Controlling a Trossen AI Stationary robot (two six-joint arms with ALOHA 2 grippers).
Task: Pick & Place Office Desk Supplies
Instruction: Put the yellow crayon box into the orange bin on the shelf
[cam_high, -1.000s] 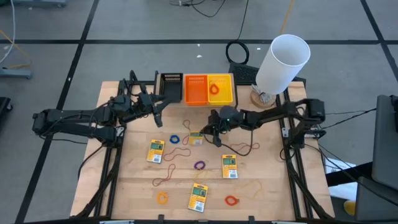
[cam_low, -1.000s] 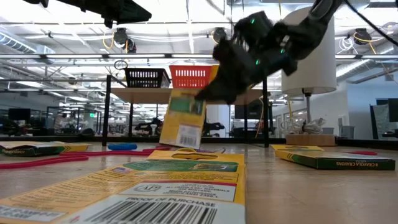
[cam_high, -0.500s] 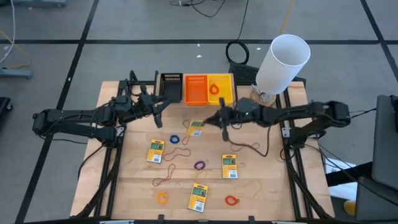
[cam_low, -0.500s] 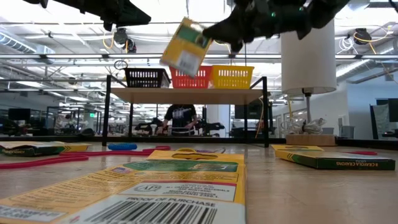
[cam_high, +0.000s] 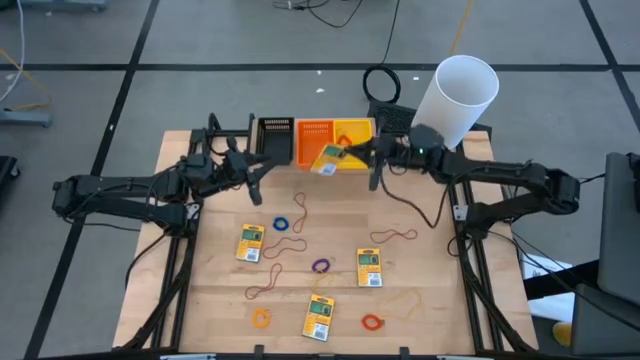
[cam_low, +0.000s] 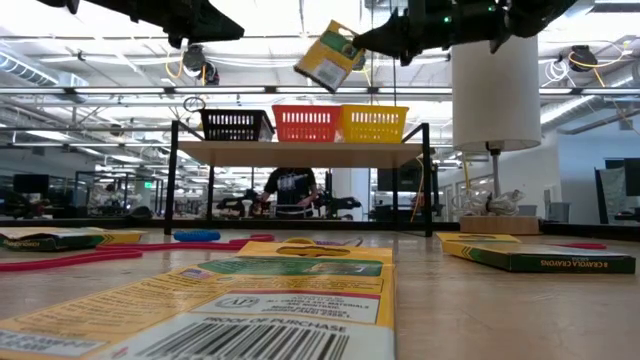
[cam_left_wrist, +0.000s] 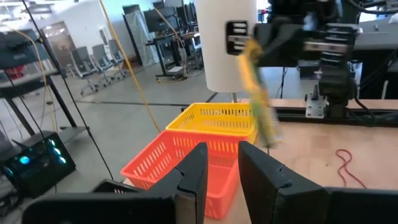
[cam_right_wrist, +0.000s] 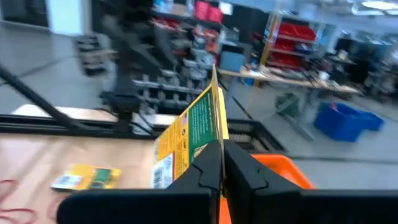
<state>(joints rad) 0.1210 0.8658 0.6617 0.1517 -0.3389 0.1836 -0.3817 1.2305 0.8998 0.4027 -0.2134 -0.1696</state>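
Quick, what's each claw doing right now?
Left claw: slightly open, holding nothing, hovering near the black bin.
Right claw: shut on a yellow pack, raised over the orange bin.

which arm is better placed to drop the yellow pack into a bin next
The right. Its gripper is shut on a yellow pack, held in the air over the orange bin and yellow bin. The left gripper holds nothing and hangs beside the black bin.
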